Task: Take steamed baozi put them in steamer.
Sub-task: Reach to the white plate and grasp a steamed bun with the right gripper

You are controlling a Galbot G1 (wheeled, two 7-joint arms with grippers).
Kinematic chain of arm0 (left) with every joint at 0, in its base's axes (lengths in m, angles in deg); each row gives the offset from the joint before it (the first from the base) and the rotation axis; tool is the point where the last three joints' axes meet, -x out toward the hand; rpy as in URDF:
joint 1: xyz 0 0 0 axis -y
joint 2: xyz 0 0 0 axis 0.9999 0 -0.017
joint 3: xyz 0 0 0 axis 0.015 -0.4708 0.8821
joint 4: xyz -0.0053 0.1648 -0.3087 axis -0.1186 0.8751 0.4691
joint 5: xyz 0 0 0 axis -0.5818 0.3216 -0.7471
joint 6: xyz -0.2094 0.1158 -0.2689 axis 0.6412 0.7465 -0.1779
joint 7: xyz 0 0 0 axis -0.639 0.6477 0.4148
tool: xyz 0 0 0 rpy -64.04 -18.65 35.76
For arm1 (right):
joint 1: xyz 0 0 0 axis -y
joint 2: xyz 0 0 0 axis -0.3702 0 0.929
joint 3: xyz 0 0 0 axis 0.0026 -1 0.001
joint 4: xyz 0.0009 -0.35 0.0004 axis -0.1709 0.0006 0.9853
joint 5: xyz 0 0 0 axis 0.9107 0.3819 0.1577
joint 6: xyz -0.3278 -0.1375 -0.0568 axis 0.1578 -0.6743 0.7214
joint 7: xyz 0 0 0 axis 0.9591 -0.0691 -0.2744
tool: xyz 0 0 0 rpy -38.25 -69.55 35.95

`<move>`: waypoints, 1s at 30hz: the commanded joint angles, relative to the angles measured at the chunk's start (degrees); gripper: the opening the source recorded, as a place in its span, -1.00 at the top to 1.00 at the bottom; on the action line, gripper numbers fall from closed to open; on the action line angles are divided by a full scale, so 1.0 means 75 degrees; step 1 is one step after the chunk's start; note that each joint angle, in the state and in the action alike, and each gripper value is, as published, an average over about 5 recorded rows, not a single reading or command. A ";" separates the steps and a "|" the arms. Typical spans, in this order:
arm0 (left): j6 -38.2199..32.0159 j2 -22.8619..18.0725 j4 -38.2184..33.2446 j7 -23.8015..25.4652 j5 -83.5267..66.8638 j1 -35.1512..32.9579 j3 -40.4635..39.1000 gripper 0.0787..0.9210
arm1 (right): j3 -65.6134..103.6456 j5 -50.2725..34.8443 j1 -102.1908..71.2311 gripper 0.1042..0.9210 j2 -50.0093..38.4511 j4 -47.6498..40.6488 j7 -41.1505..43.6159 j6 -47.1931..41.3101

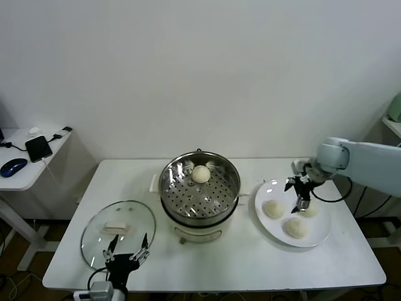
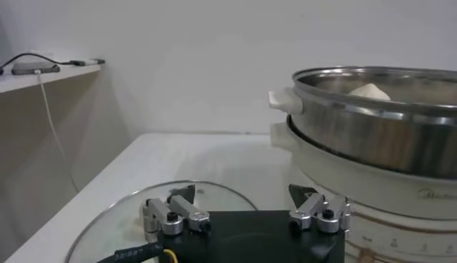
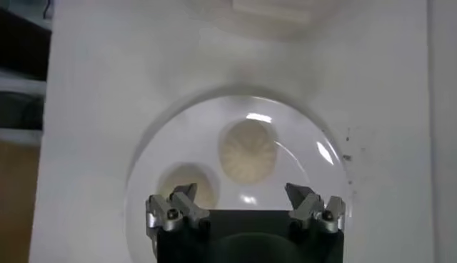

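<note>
The steel steamer (image 1: 188,202) stands mid-table with one cream baozi (image 1: 200,174) on its perforated tray. Three more baozi lie on a white plate (image 1: 321,236) to its right: one (image 1: 274,209) nearest the steamer, one (image 1: 294,227) at the front, and one (image 1: 309,211) partly hidden by my right gripper (image 1: 301,200). That gripper hangs open over the plate with nothing between its fingers. In the right wrist view the right gripper (image 3: 240,191) is above the plate (image 3: 307,154) and two baozi (image 3: 248,150) (image 3: 184,184). My left gripper (image 1: 126,251) is open and parked at the front left edge.
A round glass lid (image 1: 118,231) lies flat at the front left, under the left gripper (image 2: 243,193). In the left wrist view the steamer (image 2: 385,136) rises close by. A side table (image 1: 25,166) with a phone and a mouse stands at far left.
</note>
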 commanded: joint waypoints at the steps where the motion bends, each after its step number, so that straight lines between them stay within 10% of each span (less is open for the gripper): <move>1: -0.0035 0.0002 0.0038 -0.0011 0.0023 -0.0034 0.0015 -0.77 | 0.1362 0.0058 -0.1796 -0.76 0.0521 -0.0986 -0.0339 -0.0483; 15: -0.0083 0.0023 0.0137 -0.0039 0.0026 -0.0017 -0.0003 -0.77 | 0.1323 0.0142 -0.1786 -0.75 0.1140 -0.1772 -0.0174 -0.0313; 30: 0.0102 0.0021 0.0005 -0.0043 0.0011 -0.0018 -0.0021 -0.77 | -0.0098 -0.0386 0.0823 -0.33 0.1110 -0.1210 0.1217 0.0123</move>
